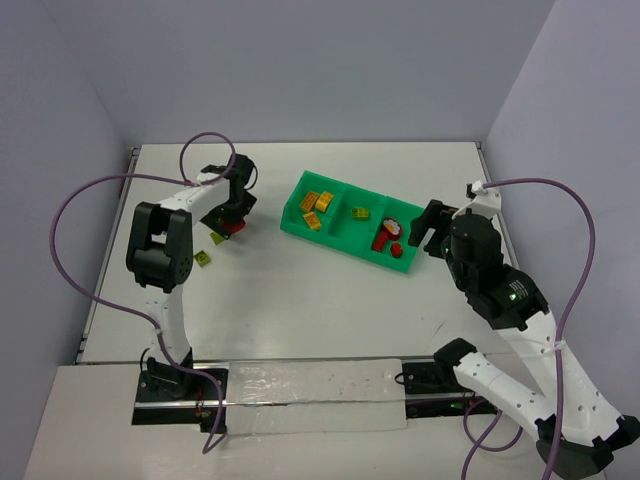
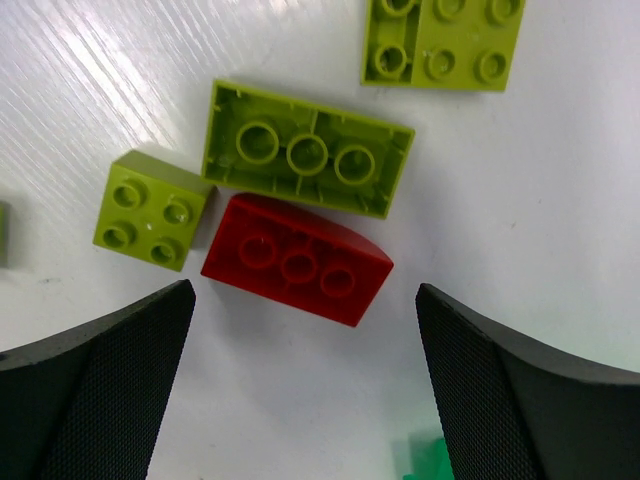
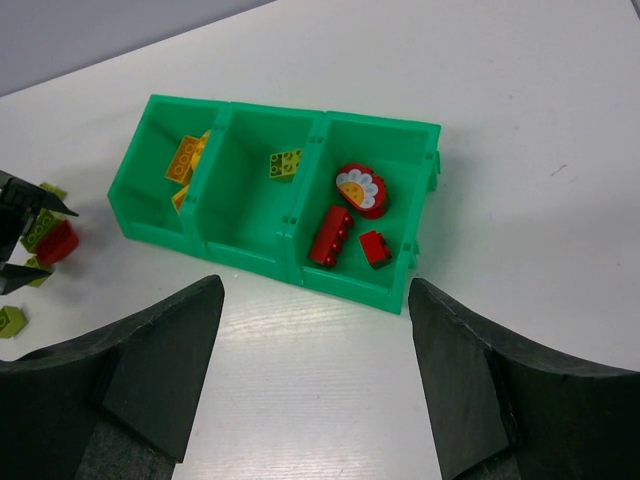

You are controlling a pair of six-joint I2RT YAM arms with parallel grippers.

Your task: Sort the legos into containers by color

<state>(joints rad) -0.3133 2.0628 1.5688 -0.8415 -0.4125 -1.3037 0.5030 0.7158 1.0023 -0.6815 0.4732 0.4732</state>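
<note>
My left gripper (image 2: 305,350) is open and hovers just above a red brick (image 2: 297,260) lying on the table, its fingers (image 2: 100,380) on either side and just short of it. Three olive-green bricks lie around the red one: a long one upside down (image 2: 307,150), a small square one (image 2: 152,210) and one at the top edge (image 2: 443,40). In the top view the left gripper (image 1: 232,216) is left of the green tray (image 1: 293,205). My right gripper (image 3: 315,370) is open and empty, to the right of the tray (image 3: 280,262).
The tray's left compartment holds yellow bricks (image 3: 185,160), the middle one an olive brick (image 3: 285,165), the right one a red rounded piece (image 3: 360,188) with a white flower and two red bricks (image 3: 330,237). Loose olive bricks (image 1: 205,259) lie on the table left of the tray.
</note>
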